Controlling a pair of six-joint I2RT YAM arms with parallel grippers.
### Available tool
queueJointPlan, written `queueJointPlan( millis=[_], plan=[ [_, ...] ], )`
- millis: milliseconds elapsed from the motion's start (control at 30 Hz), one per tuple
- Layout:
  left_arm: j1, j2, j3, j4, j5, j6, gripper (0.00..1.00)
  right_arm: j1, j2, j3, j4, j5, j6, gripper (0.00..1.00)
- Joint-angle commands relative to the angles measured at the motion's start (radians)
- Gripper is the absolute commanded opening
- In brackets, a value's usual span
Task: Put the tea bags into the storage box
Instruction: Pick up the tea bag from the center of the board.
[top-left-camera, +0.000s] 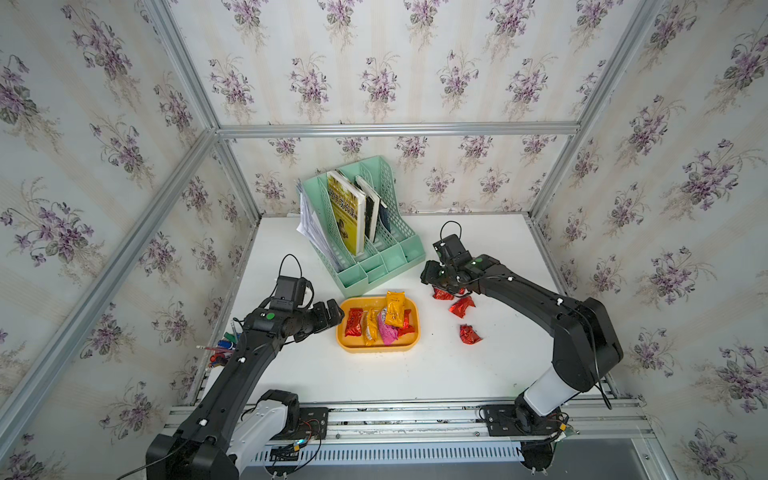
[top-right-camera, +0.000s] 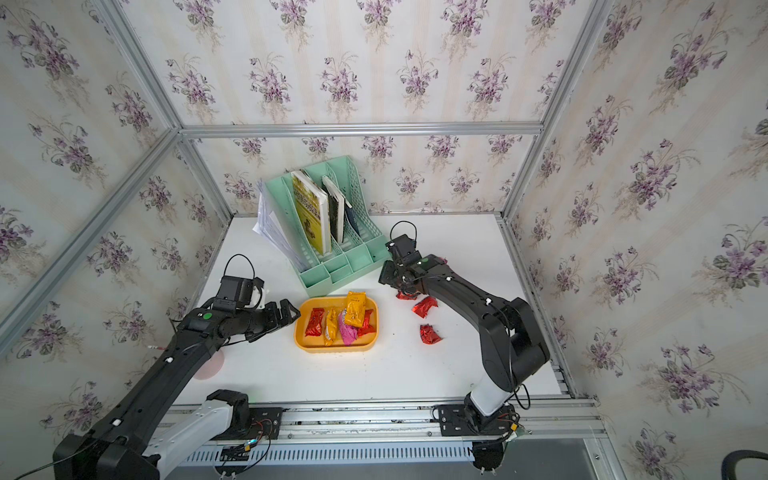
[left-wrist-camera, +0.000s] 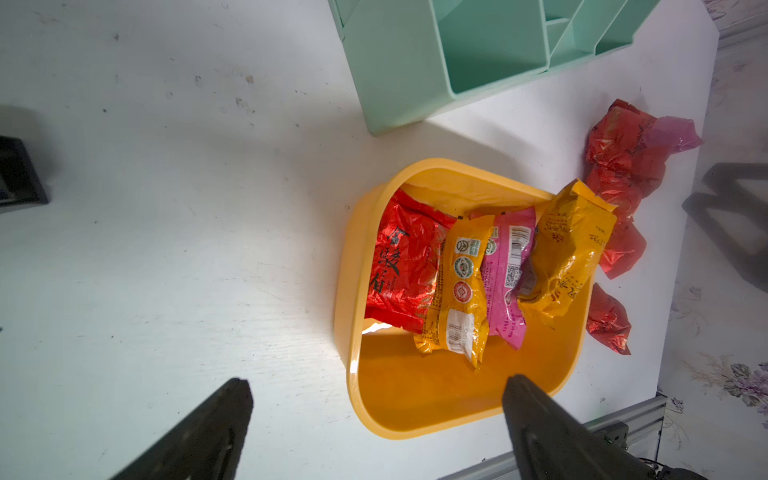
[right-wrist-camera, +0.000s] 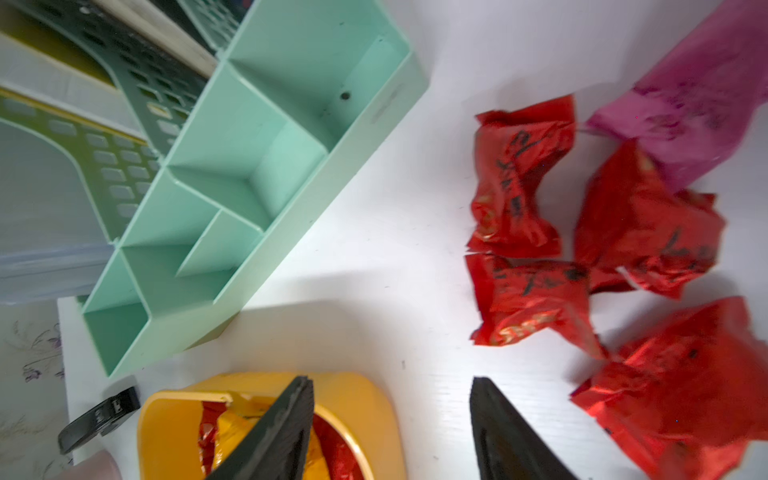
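Note:
The yellow-orange storage box lies mid-table and holds several tea bags: red, orange-yellow and pink. My left gripper hovers at the box's left end, open and empty; in the left wrist view its fingers straddle a corner of the box. My right gripper is open and empty, over bare table between the box and loose tea bags. These are several red ones and a pink one. In both top views three red bags lie right of the box.
A mint green file rack with books stands behind the box, close to my right gripper. Pens lie at the table's left edge under my left arm. Aluminium frame posts and papered walls close in three sides.

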Motion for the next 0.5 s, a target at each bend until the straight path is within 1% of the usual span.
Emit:
queueJointPlan(
  millis=[0, 67, 200, 300, 467],
  plan=[
    [-0.001, 0.028, 0.008, 0.056, 0.001, -0.020, 0.99, -0.078, 0.035, 0.032, -0.028, -0.007, -0.092, 0.65],
    [-0.001, 0.041, 0.007, 0.070, 0.000, -0.041, 0.99, -0.118, 0.084, 0.074, -0.040, -0.004, -0.132, 0.65],
    [-0.001, 0.044, -0.001, 0.084, -0.050, -0.082, 0.99, -0.168, 0.200, 0.179, -0.079, 0.024, -0.198, 0.66],
    [-0.001, 0.030, -0.015, 0.090, -0.075, -0.113, 0.99, -0.194, 0.293, 0.256, -0.106, 0.020, -0.237, 0.66],
    [-0.003, -0.009, -0.050, 0.089, -0.109, -0.164, 0.99, -0.213, 0.397, 0.321, -0.109, -0.009, -0.272, 0.66]
  ],
)
